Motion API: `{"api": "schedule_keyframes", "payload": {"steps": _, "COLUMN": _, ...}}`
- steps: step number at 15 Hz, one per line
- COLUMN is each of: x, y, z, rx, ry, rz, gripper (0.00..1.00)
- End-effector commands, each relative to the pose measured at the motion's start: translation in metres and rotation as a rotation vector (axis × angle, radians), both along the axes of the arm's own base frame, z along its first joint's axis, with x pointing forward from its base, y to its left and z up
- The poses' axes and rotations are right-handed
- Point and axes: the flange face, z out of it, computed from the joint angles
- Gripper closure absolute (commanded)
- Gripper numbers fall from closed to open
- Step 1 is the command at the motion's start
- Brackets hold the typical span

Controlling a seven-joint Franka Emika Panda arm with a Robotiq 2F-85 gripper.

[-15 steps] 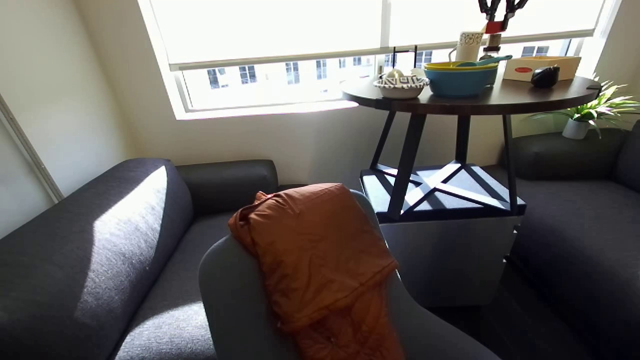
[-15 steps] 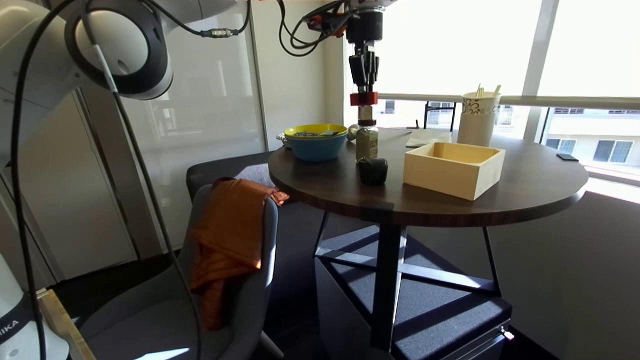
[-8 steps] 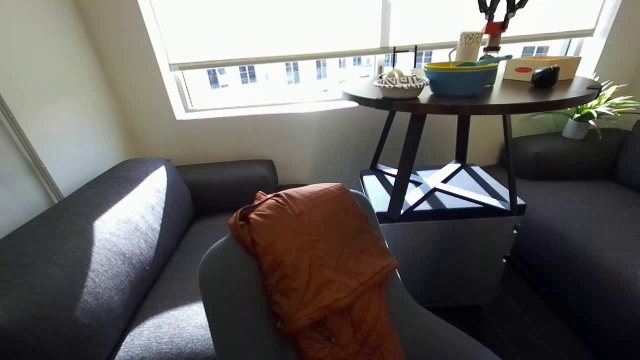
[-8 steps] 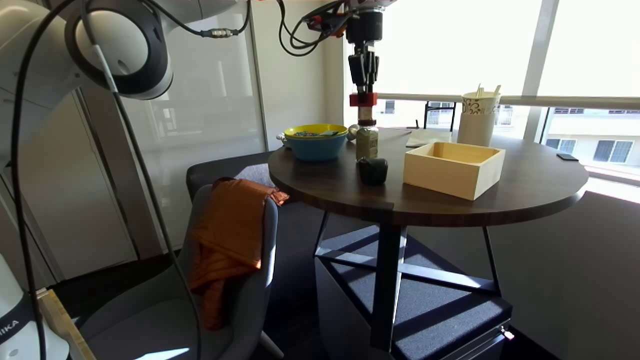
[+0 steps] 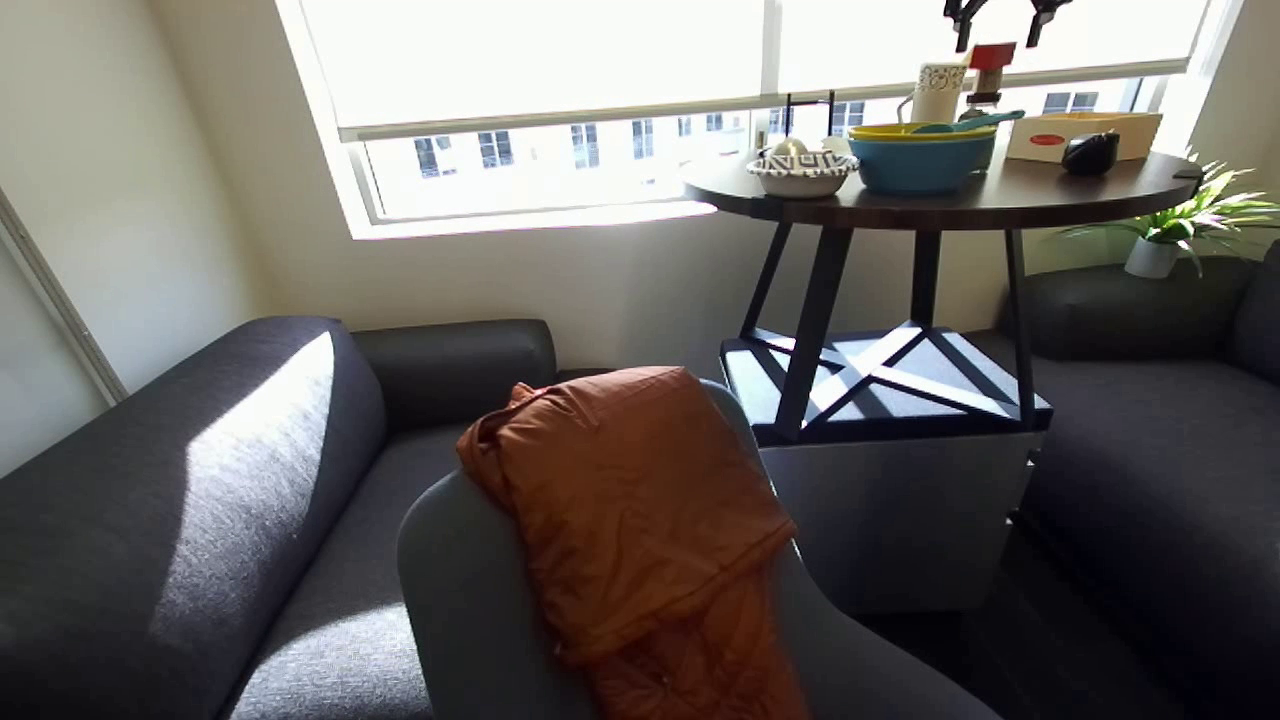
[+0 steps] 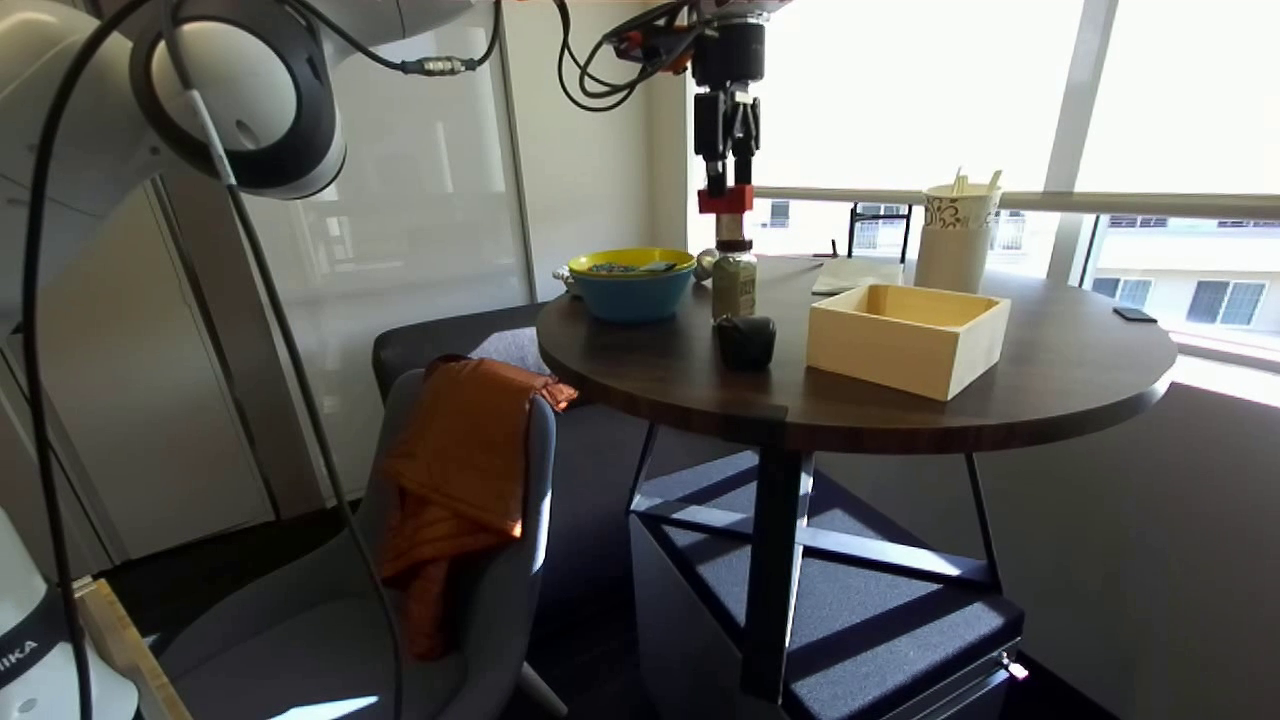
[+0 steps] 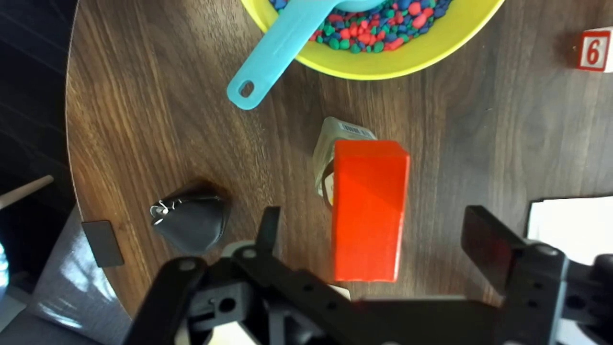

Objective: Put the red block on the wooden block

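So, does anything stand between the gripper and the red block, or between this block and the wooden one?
Nothing visible. In the wrist view, only gaps separate the open gripper from the red block, which rests on the wooden block in both exterior views.

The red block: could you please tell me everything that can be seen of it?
The red block is a plain, bright red bar with flat faces and straight edges, smooth-looking; whether painted wood or plastic, I cannot tell. It lies about level on top of the wooden block, jutting past it, above the jar. In the wrist view the open gripper leaves a gap on both sides of it, so only the wooden block seems to touch it.
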Motion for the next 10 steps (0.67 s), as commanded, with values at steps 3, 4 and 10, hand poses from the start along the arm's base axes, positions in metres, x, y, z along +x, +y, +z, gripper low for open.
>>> {"api": "schedule_keyframes", "payload": {"steps": 3, "x": -0.012, "y": -0.002, "z": 0.038, "rx": 0.008, "ry": -0.091, "rz": -0.015, "gripper": 0.00}}
{"api": "schedule_keyframes", "payload": {"steps": 4, "x": -0.017, "y": -0.003, "z": 0.050, "rx": 0.003, "ry": -0.107, "rz": -0.003, "gripper": 0.00}}
{"api": "schedule_keyframes", "payload": {"steps": 10, "x": -0.082, "y": -0.013, "z": 0.141, "rx": -0.087, "ry": -0.149, "rz": 0.356, "gripper": 0.00}}
